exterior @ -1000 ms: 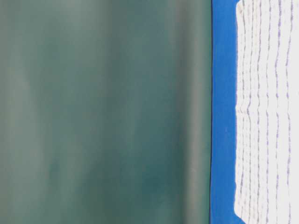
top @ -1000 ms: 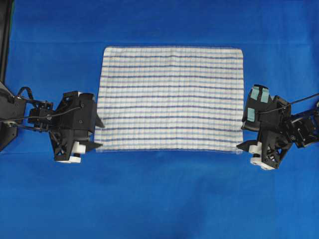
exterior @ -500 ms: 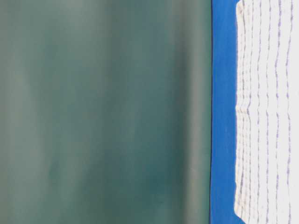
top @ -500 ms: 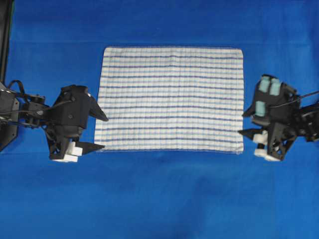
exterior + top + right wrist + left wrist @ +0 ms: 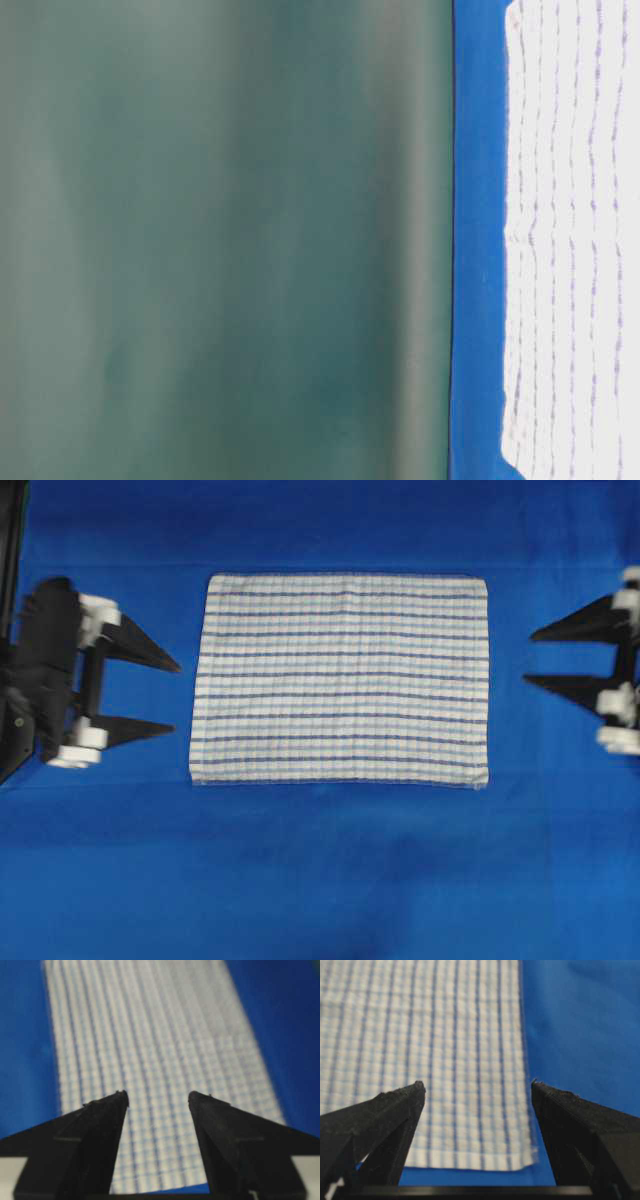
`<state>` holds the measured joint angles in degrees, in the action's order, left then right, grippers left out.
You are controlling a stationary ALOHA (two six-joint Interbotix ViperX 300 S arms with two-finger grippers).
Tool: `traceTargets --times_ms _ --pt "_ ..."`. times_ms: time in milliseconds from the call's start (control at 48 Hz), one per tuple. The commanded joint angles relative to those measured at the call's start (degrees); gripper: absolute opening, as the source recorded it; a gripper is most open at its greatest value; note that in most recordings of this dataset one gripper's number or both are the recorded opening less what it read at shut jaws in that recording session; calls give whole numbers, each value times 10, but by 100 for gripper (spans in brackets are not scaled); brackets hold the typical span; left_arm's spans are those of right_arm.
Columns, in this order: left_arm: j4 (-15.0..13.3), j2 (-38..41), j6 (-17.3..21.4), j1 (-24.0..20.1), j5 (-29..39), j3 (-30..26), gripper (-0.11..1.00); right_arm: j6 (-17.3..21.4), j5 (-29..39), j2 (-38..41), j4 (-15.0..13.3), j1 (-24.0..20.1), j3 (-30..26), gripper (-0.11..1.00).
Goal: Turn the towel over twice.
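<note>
Striped towel (image 5: 340, 679) lies flat between the released left pincer (image 5: 168, 698) and released right pincer (image 5: 531, 658), bare blue tabletop (image 5: 330, 870) separating each.

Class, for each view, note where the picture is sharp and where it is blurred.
Overhead: towel crisp, left gripper smeared. Table-level: near towel edge sharp. Left wrist: far stripes blurred, fingertips sharper. Right wrist: whole weave soft, right gripper dark.
</note>
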<state>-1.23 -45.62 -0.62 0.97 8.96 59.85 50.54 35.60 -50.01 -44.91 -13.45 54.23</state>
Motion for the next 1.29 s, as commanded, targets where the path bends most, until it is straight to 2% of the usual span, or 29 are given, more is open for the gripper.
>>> traceTargets --times_ms 0,83,229,500,687,854,1062,1270 --pt "1 -37 13 -9 15 1 81 -18 15 -30 -11 1 -3 57" --pt "0 -76 40 -17 35 13 81 -34 31 -57 -14 1 6 56" --pt "1 -136 67 -31 39 46 81 -35 52 -98 -16 2 34 54" --pt "0 -238 65 -43 40 120 81 -4 49 -156 -16 9 120 52" --pt "0 -250 64 -43 38 155 80 25 47 -149 -16 18 156 52" --pt "-1 -250 61 -43 37 156 80 52 33 -131 -16 19 167 50" --pt "-1 -250 60 -43 37 156 80 56 3 -109 -14 19 176 44" --pt "0 -250 60 -43 36 157 80 56 0 -108 -13 19 177 43"
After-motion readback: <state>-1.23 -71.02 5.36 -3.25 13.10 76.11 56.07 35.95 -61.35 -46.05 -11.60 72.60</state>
